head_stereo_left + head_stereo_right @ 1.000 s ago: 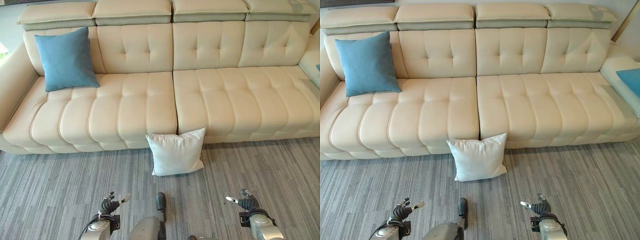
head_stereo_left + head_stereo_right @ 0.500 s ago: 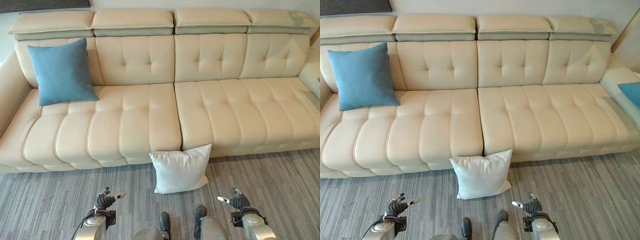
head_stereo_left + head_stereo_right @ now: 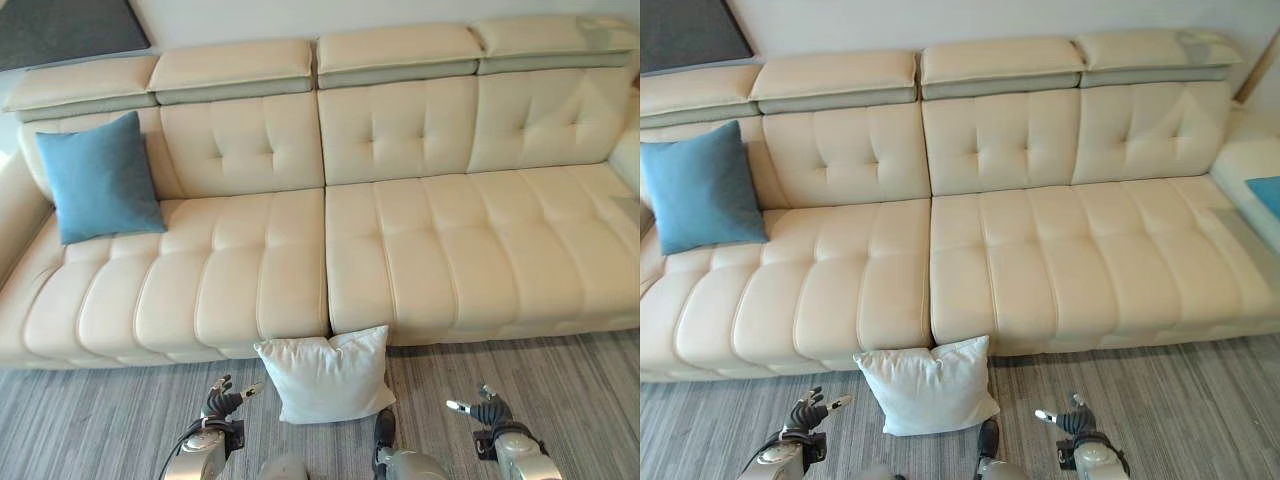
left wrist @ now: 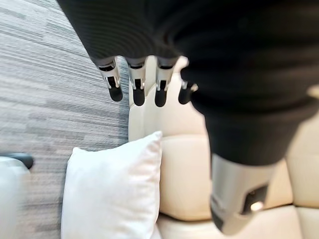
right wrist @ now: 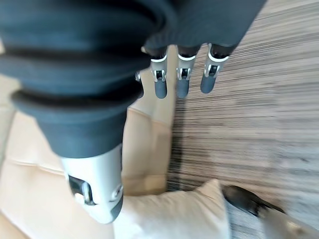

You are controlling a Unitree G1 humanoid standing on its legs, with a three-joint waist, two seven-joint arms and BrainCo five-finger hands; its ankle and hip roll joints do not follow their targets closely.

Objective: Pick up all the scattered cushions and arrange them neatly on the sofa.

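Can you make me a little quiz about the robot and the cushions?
1. True or false: the white cushion lies on the sofa.
2. Which colour is the cushion leaning on the sofa's backrest? A red, B blue, C green.
3. What does the left hand or the right hand hold?

Key: 1 false, it stands on the carpet against the sofa's front. 2 B, the blue cushion. 3 Nothing; both are open.

Place: living room of a home or a furniture showroom; cannot tell which.
Seating: long cream tufted sofa [image 3: 400, 250] with raised headrests.
Soft furnishings: blue cushion [image 3: 98, 190] on seat; white cushion [image 3: 325, 378] on floor.
Floor: grey striped carpet [image 3: 90, 430].
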